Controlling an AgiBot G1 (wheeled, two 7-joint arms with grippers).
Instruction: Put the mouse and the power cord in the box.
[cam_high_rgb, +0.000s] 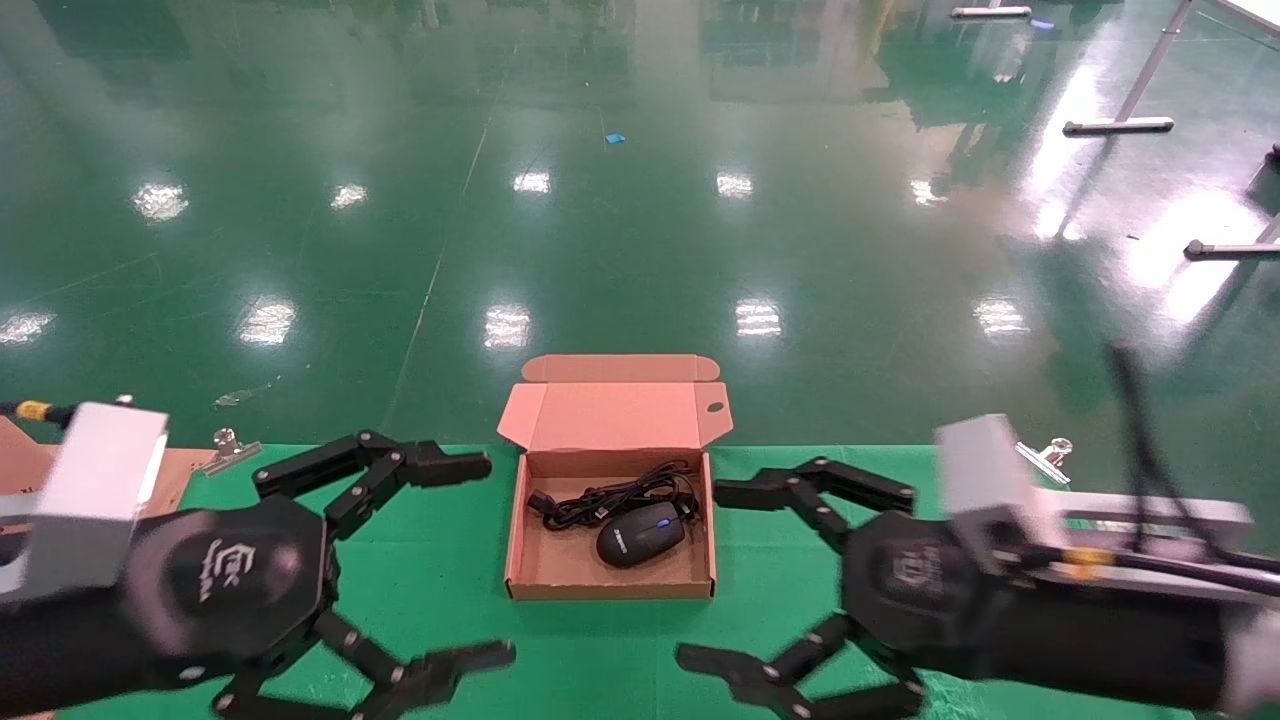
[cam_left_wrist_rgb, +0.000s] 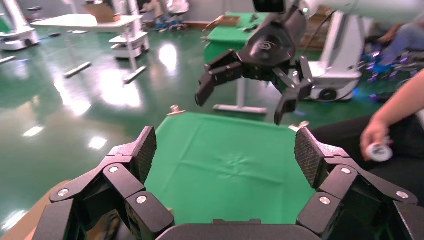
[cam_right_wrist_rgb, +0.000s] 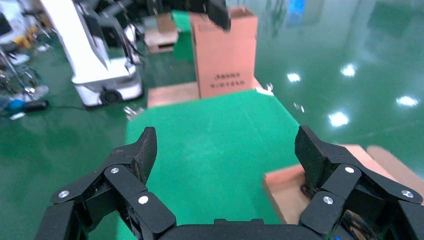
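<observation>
Both arms are held level above the green bench (cam_high_rgb: 440, 570). The left end effector (cam_high_rgb: 480, 560) and the right end effector (cam_high_rgb: 700, 575) are spread wide and hold nothing. Between them stands the box (cam_high_rgb: 525, 560), with the mouse (cam_high_rgb: 640, 533) and the power cord (cam_high_rgb: 610, 495) inside. Its lid (cam_high_rgb: 610, 415) stands open behind. A careless sideways swing could push the box or crush a flap.

The right claw (cam_right_wrist_rgb: 225, 150) gapes beside the box (cam_right_wrist_rgb: 287, 187).
</observation>
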